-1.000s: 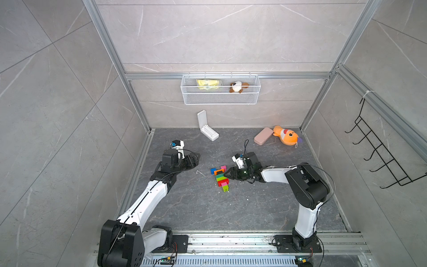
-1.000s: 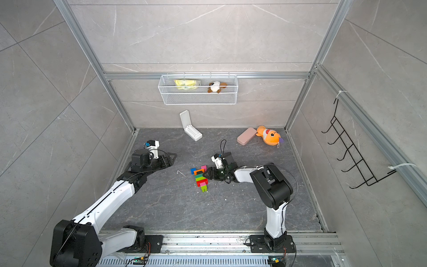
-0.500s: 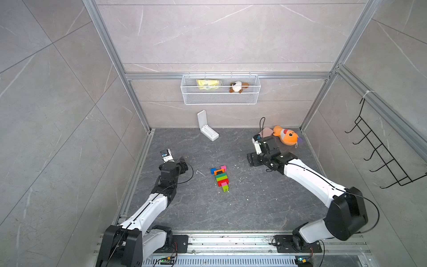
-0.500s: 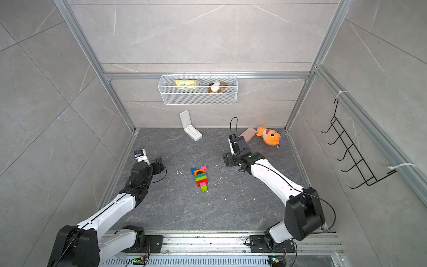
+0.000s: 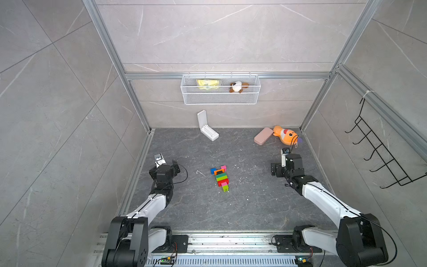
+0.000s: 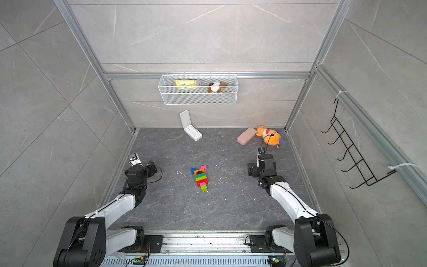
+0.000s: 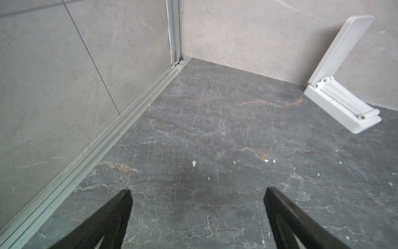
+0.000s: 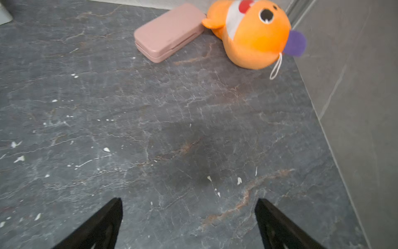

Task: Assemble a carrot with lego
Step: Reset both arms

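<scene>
Plastic brick carrot (image 5: pixel 221 178) lies flat, centre of frame in both top views. Judged light and rigid, joints liable to part; grip across the wide green rows. Left gripper (image 7: pixel 198 189) and right gripper (image 8: pixel 188 199): jaws wide, empty, well clear.

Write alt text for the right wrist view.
The right gripper hangs open and empty over a dark, white-flecked stone floor. Beyond it, a closed pink case lies beside an orange plush fish near the grey wall.
</scene>
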You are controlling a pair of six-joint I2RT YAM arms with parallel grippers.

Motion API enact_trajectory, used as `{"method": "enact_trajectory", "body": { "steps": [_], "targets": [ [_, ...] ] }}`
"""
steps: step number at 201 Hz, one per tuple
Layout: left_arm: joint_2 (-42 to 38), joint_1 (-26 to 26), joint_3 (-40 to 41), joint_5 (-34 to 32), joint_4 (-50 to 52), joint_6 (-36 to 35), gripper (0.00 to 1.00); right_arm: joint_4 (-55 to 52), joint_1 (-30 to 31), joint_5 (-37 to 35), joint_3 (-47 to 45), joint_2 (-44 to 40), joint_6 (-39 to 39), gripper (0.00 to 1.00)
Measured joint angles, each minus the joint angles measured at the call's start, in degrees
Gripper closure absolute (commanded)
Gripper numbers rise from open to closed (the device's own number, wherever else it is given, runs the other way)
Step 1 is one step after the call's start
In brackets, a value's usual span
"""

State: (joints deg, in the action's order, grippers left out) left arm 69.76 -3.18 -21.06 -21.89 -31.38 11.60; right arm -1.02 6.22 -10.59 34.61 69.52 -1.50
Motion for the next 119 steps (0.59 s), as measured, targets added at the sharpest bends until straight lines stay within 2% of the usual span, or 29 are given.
{"method": "enact_trajectory", "body": {
  "steps": [29, 49, 73, 87, 105, 119],
  "targets": [
    [5.4, 3.3, 4.4, 4.2, -7.9, 0.2, 0.01, 8.9, -3.4, 2.2, -7.2, 0.0, -0.8, 0.01],
    [8.9, 4.2, 3.7, 6.1, -8.7, 0.1, 0.01, 15.9, -3.5, 3.0, -10.5, -0.2, -0.4, 0.01],
    [10.5, 4.3, 2.0, 7.5, -10.3, -0.4, 0.01, 30.3, -3.5, 3.0, -17.4, -0.1, 0.2, 0.0],
    [10.4, 4.3, 2.0, 7.5, -12.0, -0.9, 0.01, 41.7, -3.6, 3.2, -21.5, 4.9, 0.9, 0.0],
    [10.4, 4.5, 2.7, 7.5, -15.1, -1.8, 0.01, 57.2, -3.6, 3.6, -25.0, 16.4, 1.7, 0.0],
    [11.0, 5.0, 4.5, 7.6, -20.0, -2.2, 0.01, 62.0, -3.6, 3.6, -26.3, 20.2, 2.1, 0.0]
  ]
}}
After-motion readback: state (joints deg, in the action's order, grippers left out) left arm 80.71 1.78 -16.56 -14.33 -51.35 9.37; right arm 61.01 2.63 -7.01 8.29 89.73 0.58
